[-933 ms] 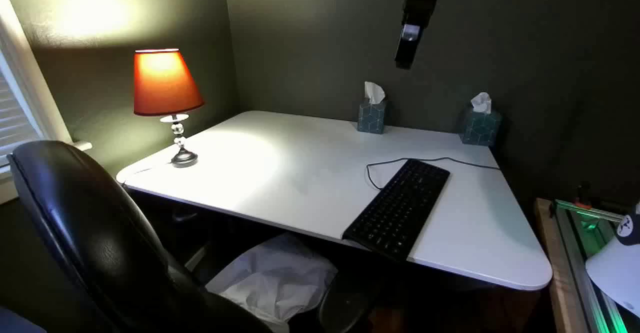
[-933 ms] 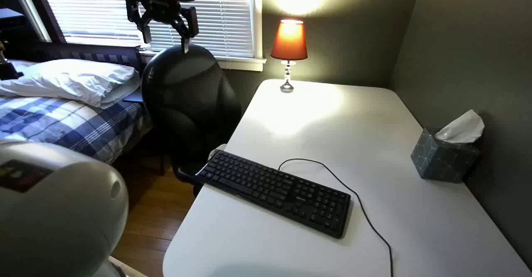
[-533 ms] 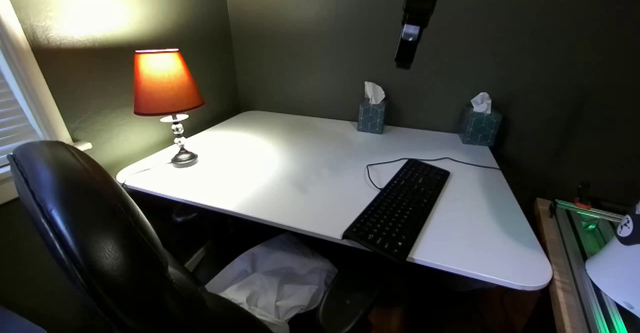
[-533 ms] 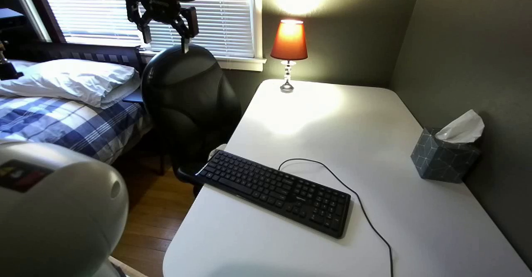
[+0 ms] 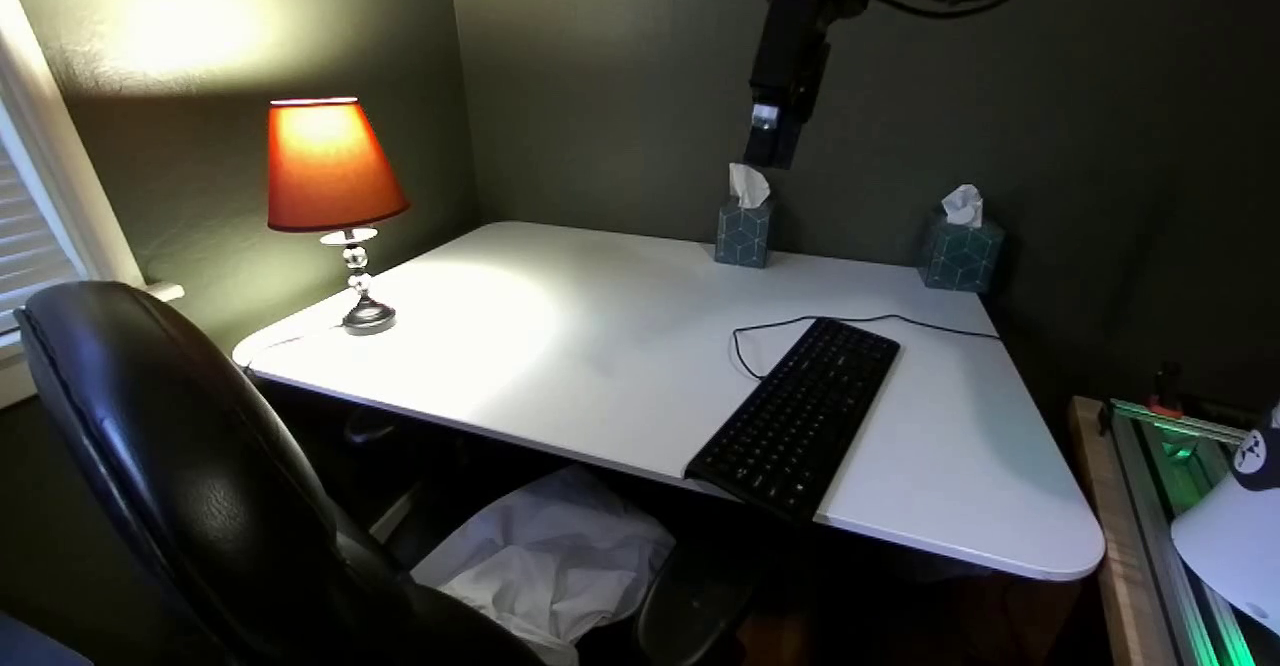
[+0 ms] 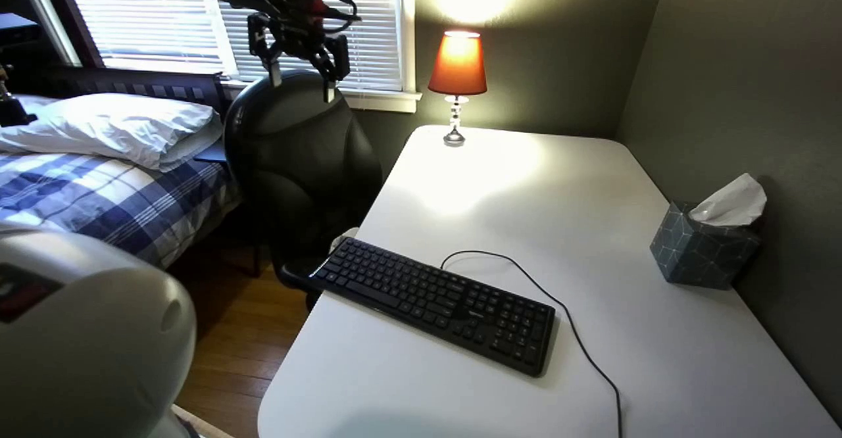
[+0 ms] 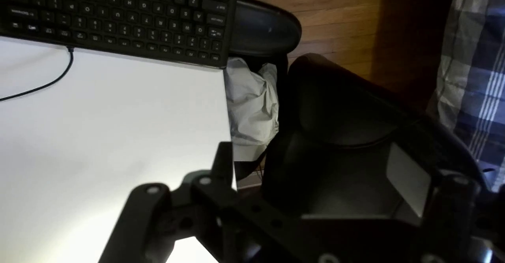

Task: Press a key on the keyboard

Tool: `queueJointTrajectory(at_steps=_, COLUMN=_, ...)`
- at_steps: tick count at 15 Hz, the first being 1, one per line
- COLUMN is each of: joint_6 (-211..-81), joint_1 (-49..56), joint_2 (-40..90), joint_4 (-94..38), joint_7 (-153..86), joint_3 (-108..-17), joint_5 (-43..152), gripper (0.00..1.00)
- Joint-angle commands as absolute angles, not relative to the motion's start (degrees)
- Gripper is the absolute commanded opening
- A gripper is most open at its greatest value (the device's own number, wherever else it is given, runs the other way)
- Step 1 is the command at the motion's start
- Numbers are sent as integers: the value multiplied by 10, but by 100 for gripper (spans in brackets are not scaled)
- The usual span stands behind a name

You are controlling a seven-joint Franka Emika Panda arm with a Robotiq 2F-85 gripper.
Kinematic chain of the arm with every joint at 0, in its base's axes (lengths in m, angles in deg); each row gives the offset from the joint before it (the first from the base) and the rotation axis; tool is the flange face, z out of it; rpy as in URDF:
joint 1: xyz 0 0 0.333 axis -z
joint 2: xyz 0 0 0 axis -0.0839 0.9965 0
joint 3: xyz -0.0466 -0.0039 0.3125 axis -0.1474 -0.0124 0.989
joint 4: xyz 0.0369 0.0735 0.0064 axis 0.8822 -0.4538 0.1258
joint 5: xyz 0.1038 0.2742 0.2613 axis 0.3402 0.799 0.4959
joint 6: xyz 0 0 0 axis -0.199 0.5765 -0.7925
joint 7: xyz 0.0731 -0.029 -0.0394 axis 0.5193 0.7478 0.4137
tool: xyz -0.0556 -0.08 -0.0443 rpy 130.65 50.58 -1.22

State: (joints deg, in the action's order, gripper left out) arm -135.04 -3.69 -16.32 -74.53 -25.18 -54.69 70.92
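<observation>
On the left of an exterior view, your fingers (image 6: 341, 60) hang high, in line with the back of the chair (image 6: 299, 152), spread apart with nothing between them. Right of them and lower, well apart, lies the keyboard (image 6: 435, 303), flat on the tabletop (image 6: 368, 365), keys (image 6: 395, 279) up, its left end jutting slightly past the edge. Expect it to be light and stiff, probably plastic, and ready to slide if you push sideways; the keys may be slippery. A press asks for no grip, so consider bringing the fingers together and coming straight down, lightly, on one key near the middle: weight on the jutting end could tip it. If you must move it, its long edges look the best hold. The thin cable (image 6: 569, 323) runs off to the right and may tug a little. Farthest right stands a tissue box (image 6: 702, 250), a white tissue (image 6: 730, 202) poking from its top. An exterior view shows a second tissue box (image 5: 962, 254) to its right, also with tissue out; you can't tell how full either is.
</observation>
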Motion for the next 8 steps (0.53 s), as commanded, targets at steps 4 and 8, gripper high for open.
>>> queueJointTrajectory(at_steps=4, joint_6=-1492, joint_1=-10, joint_2=-110, joint_4=-781, joint_7=-261, joint_3=-539, joint_5=654, gripper=100)
queueJointTrajectory(at_steps=8, joint_6=-1558, joint_1=5, joint_2=-96, joint_4=-816, joint_7=-277, joint_3=-543, joint_5=624, gripper=100)
